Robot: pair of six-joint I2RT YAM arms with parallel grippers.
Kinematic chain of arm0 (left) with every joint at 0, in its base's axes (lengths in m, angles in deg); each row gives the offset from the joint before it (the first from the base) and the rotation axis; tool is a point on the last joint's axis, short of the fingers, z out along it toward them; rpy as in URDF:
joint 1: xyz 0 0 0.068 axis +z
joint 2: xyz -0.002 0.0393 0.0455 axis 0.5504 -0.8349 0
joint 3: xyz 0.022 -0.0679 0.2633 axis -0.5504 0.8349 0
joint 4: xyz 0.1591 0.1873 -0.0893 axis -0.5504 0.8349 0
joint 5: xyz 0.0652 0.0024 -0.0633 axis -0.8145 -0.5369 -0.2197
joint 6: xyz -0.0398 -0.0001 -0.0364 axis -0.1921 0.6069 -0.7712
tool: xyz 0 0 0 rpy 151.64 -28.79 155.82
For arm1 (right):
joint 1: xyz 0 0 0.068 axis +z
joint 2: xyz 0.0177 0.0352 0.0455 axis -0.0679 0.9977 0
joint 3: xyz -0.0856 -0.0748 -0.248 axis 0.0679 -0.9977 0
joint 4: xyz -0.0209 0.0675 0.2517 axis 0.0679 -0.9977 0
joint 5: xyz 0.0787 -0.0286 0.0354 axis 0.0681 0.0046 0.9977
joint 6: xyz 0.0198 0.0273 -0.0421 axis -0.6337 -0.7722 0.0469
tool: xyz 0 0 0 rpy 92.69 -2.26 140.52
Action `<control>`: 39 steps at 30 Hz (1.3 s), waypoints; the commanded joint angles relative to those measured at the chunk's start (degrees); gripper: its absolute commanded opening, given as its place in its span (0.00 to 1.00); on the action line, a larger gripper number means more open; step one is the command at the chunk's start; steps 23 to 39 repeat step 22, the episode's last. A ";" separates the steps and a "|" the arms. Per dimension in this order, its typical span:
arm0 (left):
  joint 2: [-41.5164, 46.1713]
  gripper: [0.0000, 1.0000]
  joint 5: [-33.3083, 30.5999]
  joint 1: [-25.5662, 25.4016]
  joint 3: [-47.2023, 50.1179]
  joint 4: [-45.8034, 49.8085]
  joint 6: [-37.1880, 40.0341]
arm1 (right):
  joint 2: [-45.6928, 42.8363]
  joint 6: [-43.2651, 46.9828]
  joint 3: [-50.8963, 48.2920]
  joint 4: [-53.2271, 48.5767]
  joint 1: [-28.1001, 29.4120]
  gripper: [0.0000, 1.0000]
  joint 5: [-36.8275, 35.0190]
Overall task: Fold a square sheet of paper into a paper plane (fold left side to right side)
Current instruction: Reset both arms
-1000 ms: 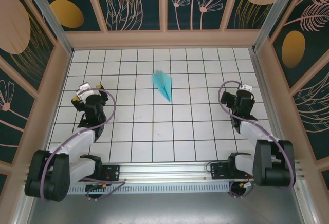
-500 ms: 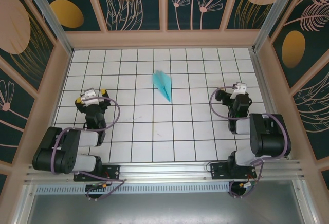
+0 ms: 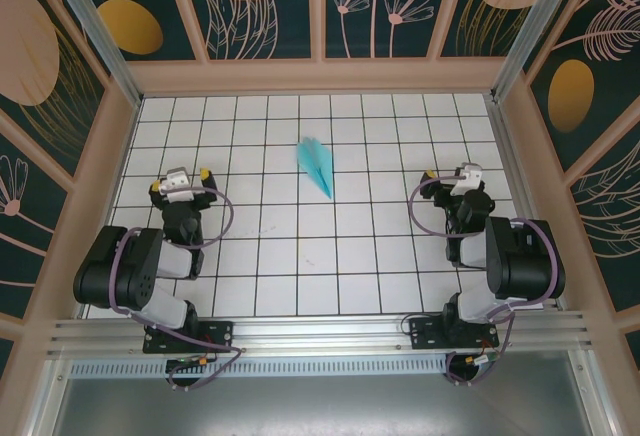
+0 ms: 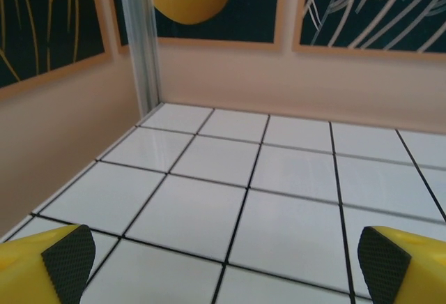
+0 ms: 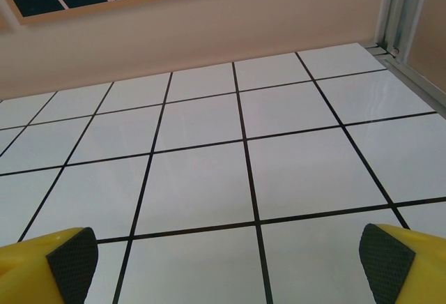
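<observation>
Enclosure walls (image 3: 320, 76): peach-framed dark panels with leaf and flower print, on three sides of the work area; tabletop (image 3: 300, 256): white tiles with a black grid, glossy

Left arm (image 3: 125, 276): folded back over its base at the near-left, wrist pointing toward the far wall; right arm (image 3: 520, 266): folded the same way at the near-right

Left end effector (image 3: 180, 180): above the left part of the tabletop, jaws spread wide, nothing between them; in the left wrist view only bare tiles lie between the two yellow fingers; right end effector (image 3: 462, 174): above the right part of the tabletop, jaws spread wide, nothing held; in the right wrist view bare tiles between the fingers

Paper plane (image 3: 316, 164): slim light turquoise dart, flat on the tabletop, a little beyond the middle and between the two arms; pointed nose toward the near-right, wider tail toward the far-left; well apart from both end effectors, touched by neither

Left pads (image 4: 68, 262): black, textured, on yellow fingertips at the lower corners of the left wrist view; right pads (image 5: 70, 259): same look, lower corners of the right wrist view
</observation>
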 commanded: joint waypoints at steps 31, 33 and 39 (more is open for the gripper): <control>0.37 0.99 1.82 1.36 -1.06 2.39 -2.18 | 0.35 0.87 0.35 1.88 2.15 0.99 -3.58; 0.37 0.99 1.82 1.36 -1.06 2.39 -2.18 | 0.35 0.87 0.35 1.88 2.15 0.99 -3.58; 0.37 0.99 1.82 1.36 -1.06 2.39 -2.18 | 0.35 0.87 0.35 1.88 2.15 0.99 -3.58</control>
